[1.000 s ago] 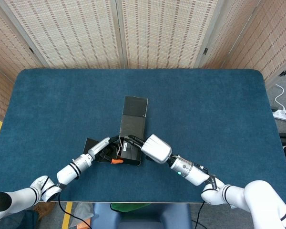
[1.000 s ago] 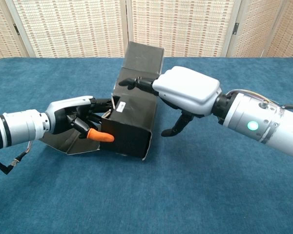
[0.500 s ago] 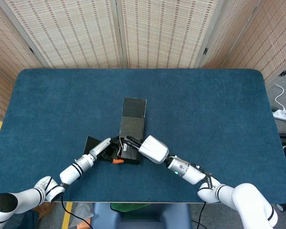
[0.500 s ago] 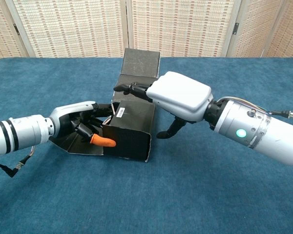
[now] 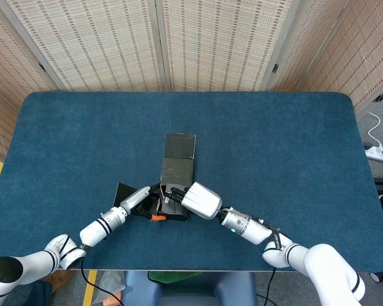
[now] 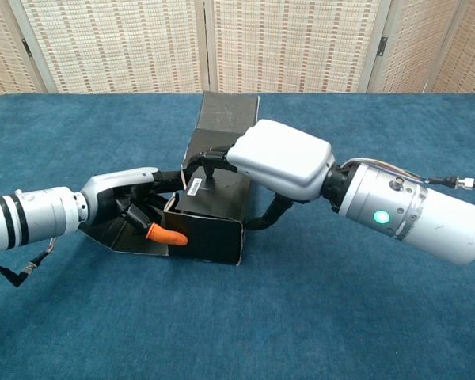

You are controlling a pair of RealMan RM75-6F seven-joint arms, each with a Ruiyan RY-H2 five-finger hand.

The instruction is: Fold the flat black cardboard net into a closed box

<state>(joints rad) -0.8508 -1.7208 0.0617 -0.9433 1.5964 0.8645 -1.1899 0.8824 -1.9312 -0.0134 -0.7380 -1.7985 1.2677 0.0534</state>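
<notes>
Pressing my right hand (image 6: 277,158) onto the light, springy cardboard net (image 6: 214,202) at frame centre, my left hand (image 6: 131,202) gripped its stiff creased side wall.

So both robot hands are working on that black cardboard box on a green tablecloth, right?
Nearly: the cloth is blue, not green, as the chest view shows. Both the left robot hand and the right robot hand are at the black cardboard box.

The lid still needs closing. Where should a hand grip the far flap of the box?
Probably by the free far edge of the flap, reaching from the far side: it lies out behind the box, with both hands busy at the near end.
</notes>
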